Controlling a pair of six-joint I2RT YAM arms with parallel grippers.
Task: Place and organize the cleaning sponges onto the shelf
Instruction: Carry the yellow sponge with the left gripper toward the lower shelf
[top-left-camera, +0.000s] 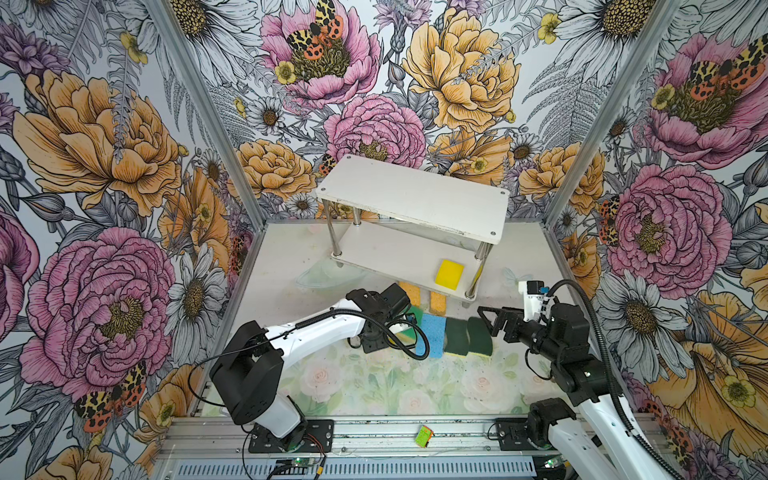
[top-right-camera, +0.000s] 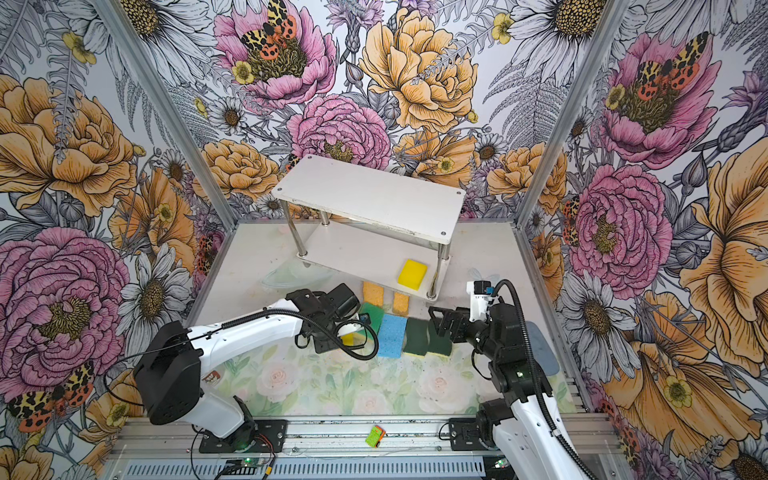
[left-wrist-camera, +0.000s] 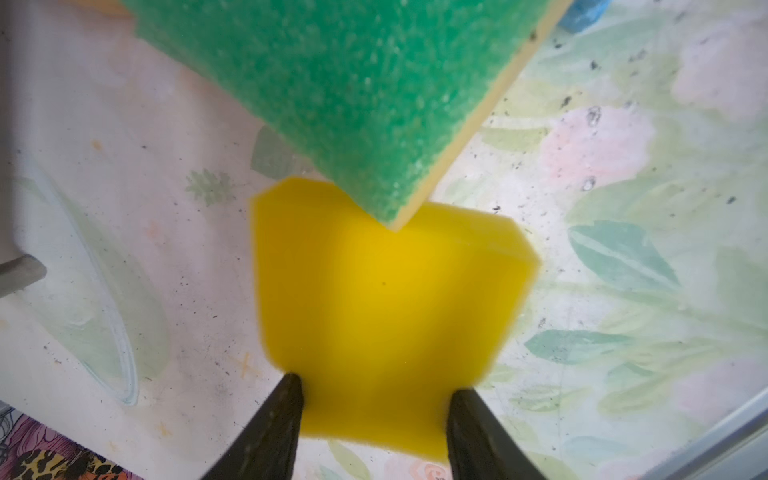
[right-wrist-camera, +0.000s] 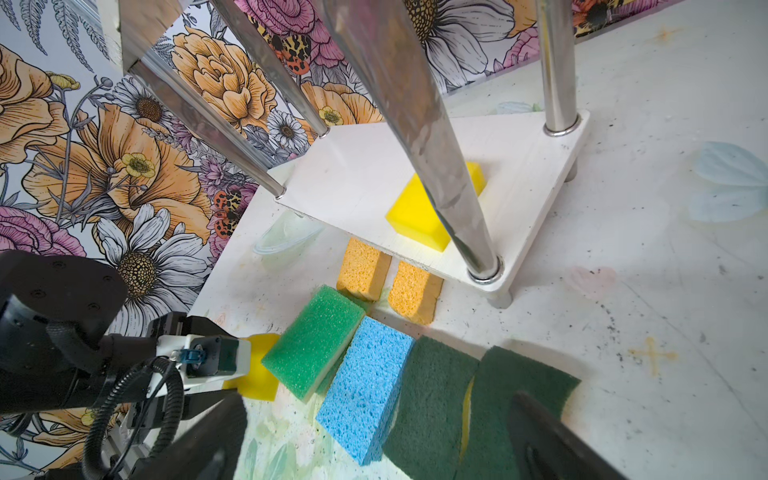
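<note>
Left arm (top-left-camera: 316, 328): glossy white shell links between black boxy joint housings; the largest black block is the one nearest the front rail (top-left-camera: 457, 430).
Right arm (top-left-camera: 582, 374): the same white shells and black housings, with a small green light (top-right-camera: 518, 374) on one housing.
Cables: a black corrugated hose (top-left-camera: 598, 332) runs along each arm; a thin black wire loops near the rail.
Bases: black plates (top-left-camera: 320, 434) with screws, sitting on the rail.
Wrist camera mount (top-left-camera: 533, 293): white with a blue connector, far from the rail.
Left gripper fingers (left-wrist-camera: 270, 432): black, tapering.
Marking: red-and-white sticker (top-right-camera: 210, 377) on the left arm's white shell.
</note>
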